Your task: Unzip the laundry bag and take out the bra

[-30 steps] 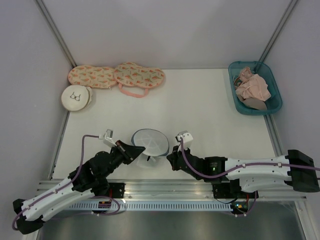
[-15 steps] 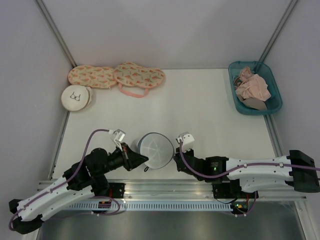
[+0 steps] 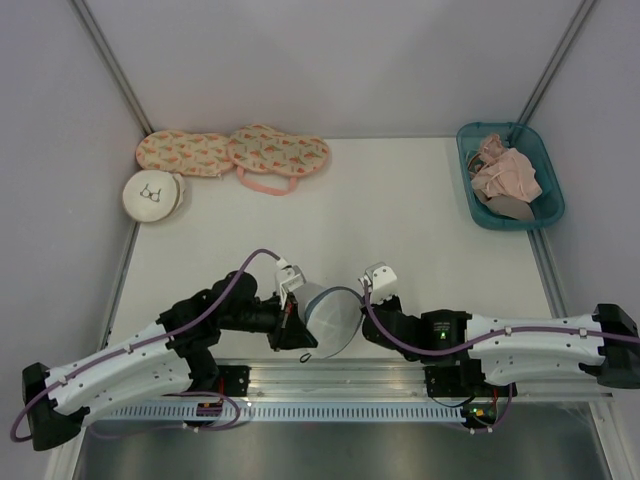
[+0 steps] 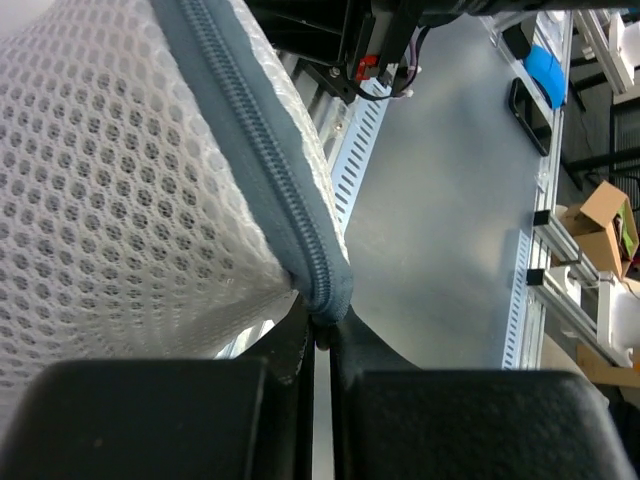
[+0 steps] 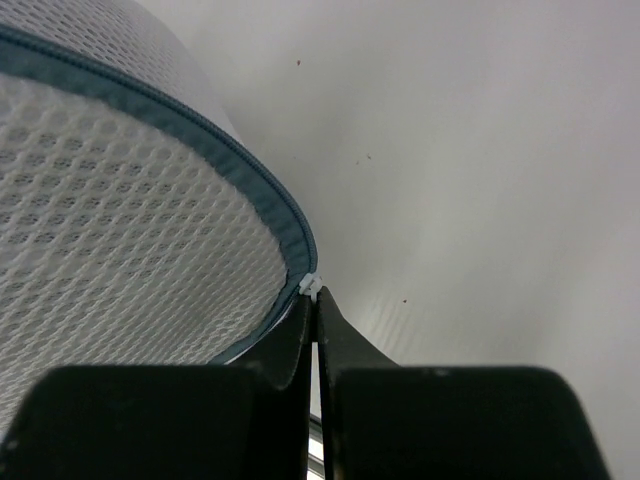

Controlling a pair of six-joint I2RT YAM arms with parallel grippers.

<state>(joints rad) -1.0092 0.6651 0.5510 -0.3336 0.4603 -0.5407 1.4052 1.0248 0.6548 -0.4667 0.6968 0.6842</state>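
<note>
I can't see inside the round white mesh laundry bag [image 3: 335, 318]; both wrist views crop it at left. The tiny white bit [image 5: 308, 285] my right end effector [image 5: 314, 299] pinches is too small to identify.

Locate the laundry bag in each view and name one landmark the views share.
Top external: the laundry bag sits low centre, between the left pincer and the right pincer.
Left wrist: the laundry bag fills the upper left, its edge pinched by the shut pincer.
Right wrist: the laundry bag fills the left half, its edge pinched likewise.
Shared landmark: the grey zipper rim around the bag.
</note>
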